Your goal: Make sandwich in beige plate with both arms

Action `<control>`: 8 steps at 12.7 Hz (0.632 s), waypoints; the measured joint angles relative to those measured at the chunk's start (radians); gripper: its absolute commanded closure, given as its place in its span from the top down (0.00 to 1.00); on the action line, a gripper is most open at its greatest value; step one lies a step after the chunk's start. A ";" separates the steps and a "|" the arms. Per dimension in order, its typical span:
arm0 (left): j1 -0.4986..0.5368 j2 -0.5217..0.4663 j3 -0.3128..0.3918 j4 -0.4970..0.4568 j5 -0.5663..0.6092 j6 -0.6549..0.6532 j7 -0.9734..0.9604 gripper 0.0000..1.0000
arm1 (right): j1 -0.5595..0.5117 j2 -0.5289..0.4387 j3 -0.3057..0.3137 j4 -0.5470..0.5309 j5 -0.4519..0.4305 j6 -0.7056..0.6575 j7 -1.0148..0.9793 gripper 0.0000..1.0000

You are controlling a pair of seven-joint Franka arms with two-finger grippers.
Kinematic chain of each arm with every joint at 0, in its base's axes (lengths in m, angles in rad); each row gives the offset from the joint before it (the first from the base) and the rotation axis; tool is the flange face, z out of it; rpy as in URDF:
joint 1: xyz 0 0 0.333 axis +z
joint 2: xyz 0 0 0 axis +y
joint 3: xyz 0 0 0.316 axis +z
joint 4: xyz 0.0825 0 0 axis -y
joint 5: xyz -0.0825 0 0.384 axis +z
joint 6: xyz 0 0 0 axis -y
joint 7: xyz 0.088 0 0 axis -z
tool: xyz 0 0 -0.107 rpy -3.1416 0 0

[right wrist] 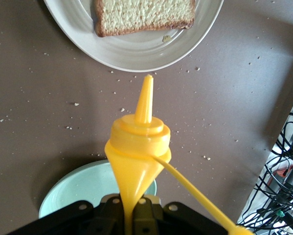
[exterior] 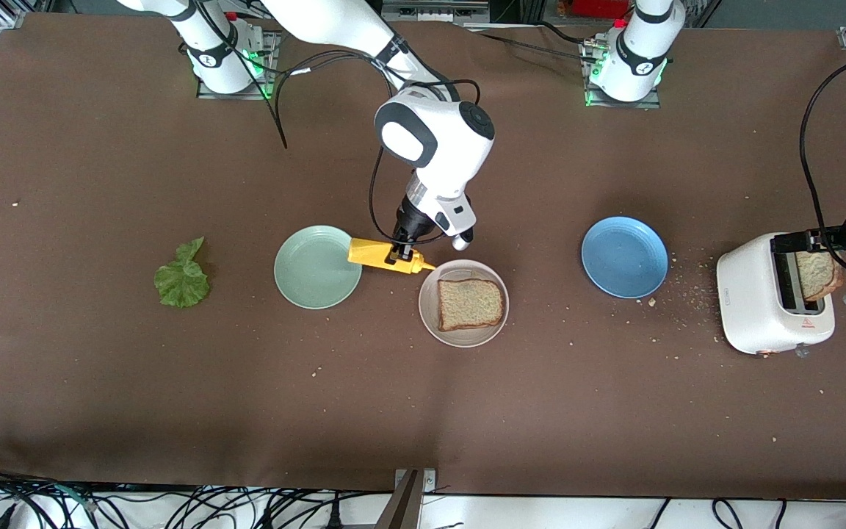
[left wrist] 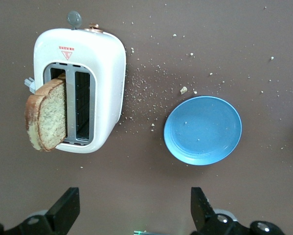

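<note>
The beige plate (exterior: 432,323) (right wrist: 136,56) lies mid-table with one slice of brown bread (exterior: 470,304) (right wrist: 144,14) on it. My right gripper (exterior: 401,255) (right wrist: 131,210) is shut on a yellow squeeze bottle (exterior: 379,256) (right wrist: 139,147), pinching its body flat. The bottle hangs between the mint-green plate and the beige plate, nozzle toward the beige plate. A second slice (exterior: 818,274) (left wrist: 46,115) sticks out of the white toaster (exterior: 761,308) (left wrist: 102,63). My left gripper (exterior: 819,241) (left wrist: 134,200) hovers by the toaster, open and holding nothing. A lettuce leaf (exterior: 182,278) lies toward the right arm's end.
The mint-green plate (exterior: 318,267) (right wrist: 82,191) sits beside the beige plate toward the right arm's end. A blue plate (exterior: 624,256) (left wrist: 203,129) stands between the beige plate and the toaster. Crumbs are scattered around the toaster. A black cable runs up from my left gripper.
</note>
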 measured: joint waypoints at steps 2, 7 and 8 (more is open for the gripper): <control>0.000 0.000 0.000 0.000 0.000 -0.001 0.000 1.00 | -0.005 -0.002 -0.013 0.013 0.010 0.000 0.001 0.04; -0.001 0.000 -0.001 0.000 0.000 -0.003 0.000 1.00 | -0.113 -0.060 -0.028 0.036 0.316 0.001 -0.055 0.04; -0.001 0.000 -0.001 0.000 0.000 -0.003 0.000 1.00 | -0.143 -0.075 -0.029 0.036 0.413 0.007 -0.076 0.04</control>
